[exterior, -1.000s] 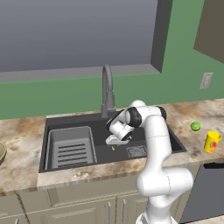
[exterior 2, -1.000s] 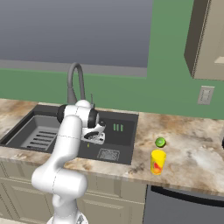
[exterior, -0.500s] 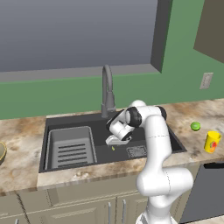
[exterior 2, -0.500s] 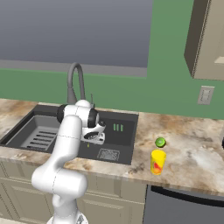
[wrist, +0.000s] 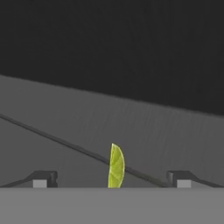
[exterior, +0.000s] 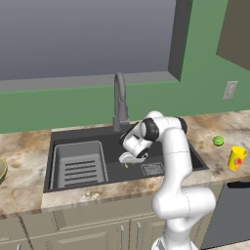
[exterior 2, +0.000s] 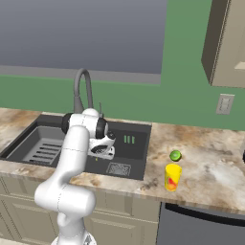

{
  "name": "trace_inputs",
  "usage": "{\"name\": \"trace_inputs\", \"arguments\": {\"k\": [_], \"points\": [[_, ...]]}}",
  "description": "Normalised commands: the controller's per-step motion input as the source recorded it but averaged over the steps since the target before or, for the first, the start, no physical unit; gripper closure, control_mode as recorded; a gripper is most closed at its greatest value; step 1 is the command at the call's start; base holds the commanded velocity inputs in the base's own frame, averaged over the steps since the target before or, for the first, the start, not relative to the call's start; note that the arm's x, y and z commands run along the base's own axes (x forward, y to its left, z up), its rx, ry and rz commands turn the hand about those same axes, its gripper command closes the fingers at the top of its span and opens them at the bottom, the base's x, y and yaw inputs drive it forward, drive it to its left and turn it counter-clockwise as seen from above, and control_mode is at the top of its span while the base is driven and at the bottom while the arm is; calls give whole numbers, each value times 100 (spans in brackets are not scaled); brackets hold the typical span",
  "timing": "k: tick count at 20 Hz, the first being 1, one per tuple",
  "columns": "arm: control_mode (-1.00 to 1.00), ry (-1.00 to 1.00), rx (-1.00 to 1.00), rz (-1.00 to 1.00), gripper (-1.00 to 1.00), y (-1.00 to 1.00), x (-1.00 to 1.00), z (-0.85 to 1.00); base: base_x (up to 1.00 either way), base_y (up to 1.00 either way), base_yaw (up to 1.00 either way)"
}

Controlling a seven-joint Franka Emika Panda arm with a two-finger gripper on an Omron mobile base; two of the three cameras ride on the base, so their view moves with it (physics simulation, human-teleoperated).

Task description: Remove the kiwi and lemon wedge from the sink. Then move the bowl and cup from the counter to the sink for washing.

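One beige-and-brown marbled stone bench (exterior: 29,188) over light tan cabinets, backed by a green wall with a wide grey window. One wide dark grey rectangular sink (exterior: 161,146) set into the bench, with one grey ribbed rack insert (exterior: 78,166) in its left part, one square drain (exterior: 152,169) to the right, one grey gooseneck faucet (exterior: 119,100) at the back rim. One round tan-gold bowl (exterior: 2,170) cut by the frame's left edge, well apart from the sink. One small yellow cylindrical cup (exterior 2: 172,177) with a red mark near the bench's front edge, right of the sink. One small bright-green kiwi (exterior 2: 175,155) on the bench just behind the cup, apart from it. One two-finger gripper (wrist: 111,178) low over the sink floor, fingers spread wide. One tiny yellow-green lemon wedge (wrist: 116,166) on edge on the sink floor, between the fingertips (wrist: 43,178), touching neither.
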Motion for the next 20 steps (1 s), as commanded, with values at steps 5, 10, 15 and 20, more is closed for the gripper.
{"name": "trace_inputs", "arguments": {"k": [5,10,15,20], "points": [[-100,0,-1,0,-100,-2,-15,0,0,0,0],[-100,0,0,0,-100,0,-12,0,0,0,0],[-100,0,-1,0,-100,2,-7,-7,0,0,0],[-100,0,-1,0,-100,5,0,-5,0,0,0]]}}
